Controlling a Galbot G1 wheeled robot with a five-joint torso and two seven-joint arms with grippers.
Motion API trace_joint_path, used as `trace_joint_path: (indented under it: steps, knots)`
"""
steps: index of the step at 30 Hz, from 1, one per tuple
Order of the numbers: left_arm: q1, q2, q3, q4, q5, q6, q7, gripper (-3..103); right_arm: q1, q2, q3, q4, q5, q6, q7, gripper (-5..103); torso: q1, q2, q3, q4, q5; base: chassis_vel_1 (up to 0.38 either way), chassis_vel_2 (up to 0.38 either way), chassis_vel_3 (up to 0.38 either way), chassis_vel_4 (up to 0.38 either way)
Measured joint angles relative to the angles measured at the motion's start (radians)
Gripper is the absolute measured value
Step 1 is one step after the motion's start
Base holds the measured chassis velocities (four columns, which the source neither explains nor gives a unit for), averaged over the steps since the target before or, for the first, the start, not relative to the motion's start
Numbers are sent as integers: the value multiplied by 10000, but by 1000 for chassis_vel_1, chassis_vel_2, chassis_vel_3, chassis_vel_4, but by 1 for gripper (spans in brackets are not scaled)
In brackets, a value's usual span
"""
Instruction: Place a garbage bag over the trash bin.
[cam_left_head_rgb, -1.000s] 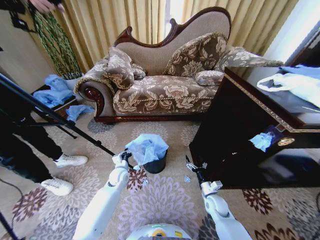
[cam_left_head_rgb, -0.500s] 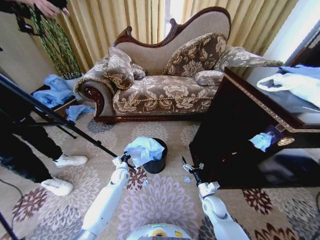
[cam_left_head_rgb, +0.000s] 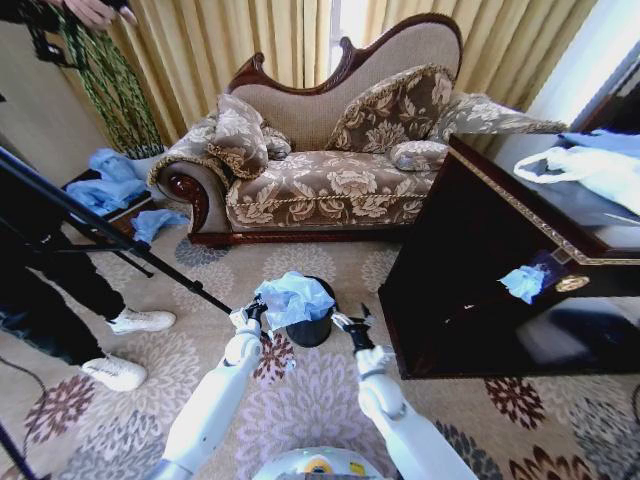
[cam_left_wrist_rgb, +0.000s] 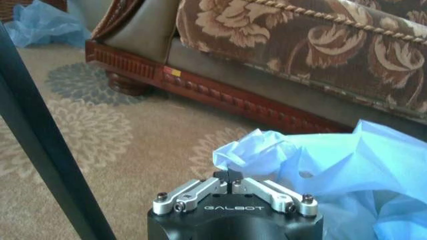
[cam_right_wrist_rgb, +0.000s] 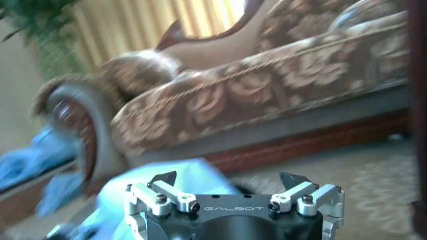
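Note:
The small black trash bin (cam_left_head_rgb: 314, 327) stands on the patterned carpet in front of the sofa. The crumpled light-blue garbage bag (cam_left_head_rgb: 293, 298) lies bunched over the bin's top and left side, with part of the rim still showing at the right. My left gripper (cam_left_head_rgb: 252, 312) is at the bag's left edge, shut on the plastic; in the left wrist view the left gripper (cam_left_wrist_rgb: 230, 176) has its fingers closed against the garbage bag (cam_left_wrist_rgb: 333, 170). My right gripper (cam_left_head_rgb: 355, 322) hovers open just right of the bin. The right wrist view shows the right gripper (cam_right_wrist_rgb: 228, 178) spread wide, the garbage bag (cam_right_wrist_rgb: 113, 200) beyond it.
A floral sofa (cam_left_head_rgb: 330, 180) stands behind the bin. A dark wooden cabinet (cam_left_head_rgb: 480, 260) is close on the right, with a white bag (cam_left_head_rgb: 585, 170) on top. A tripod leg (cam_left_head_rgb: 110, 240) and a person's shoes (cam_left_head_rgb: 140, 320) are on the left, with blue scraps (cam_left_head_rgb: 110, 180) beyond.
My right arm has swung left from beside the cabinet to just right of the bin. The left gripper has tugged the bag, which has shifted a little over the bin.

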Motion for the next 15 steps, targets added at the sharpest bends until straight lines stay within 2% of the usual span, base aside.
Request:
trace_joint_path:
  steps: [3,6,15]
  knots:
    - [-13,-43,75,65,60,-1,105,0,28,-46,-569,-314,-675,-3,-10,100,0,0,0,-8,-3,0,0,0,0]
    - [64,-38,68,58,113,-1,175,0,251,199,-851,-905,-1498,115,-22,100,0,0,0,-4,-3,0,0,0,0]
    - [221,34,41,-115,128,8,355,0,1016,861,-993,-1831,-2198,193,487,100,0,-1,0,-2,0,0,0,0,0]
